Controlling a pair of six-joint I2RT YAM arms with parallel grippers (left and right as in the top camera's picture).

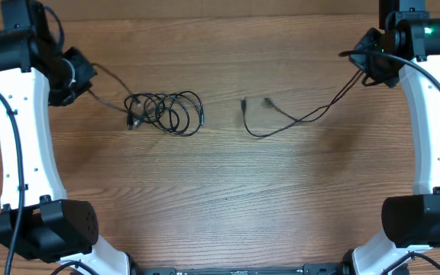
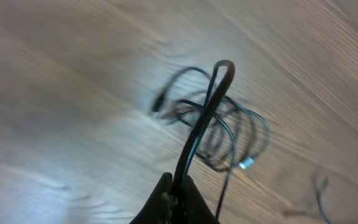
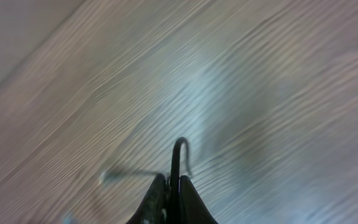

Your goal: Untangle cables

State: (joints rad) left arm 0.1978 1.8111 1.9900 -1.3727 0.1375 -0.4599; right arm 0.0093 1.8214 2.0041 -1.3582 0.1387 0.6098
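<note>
A coiled bundle of thin black cables (image 1: pixel 166 111) lies on the wooden table left of centre; it also shows in the left wrist view (image 2: pixel 229 130). My left gripper (image 1: pixel 79 76) is shut on a cable strand (image 2: pixel 201 118) that runs from the bundle up to its jaws (image 2: pixel 178 190). A separate loose cable (image 1: pixel 281 121) with two small plug ends lies right of centre and runs up to my right gripper (image 1: pixel 373 65). My right gripper (image 3: pixel 171 186) is shut on that cable (image 3: pixel 178 155).
The wooden table (image 1: pixel 220 198) fills the view. The white arms stand along the left edge (image 1: pixel 17 145) and the right edge (image 1: pixel 434 130), with their bases at the front corners.
</note>
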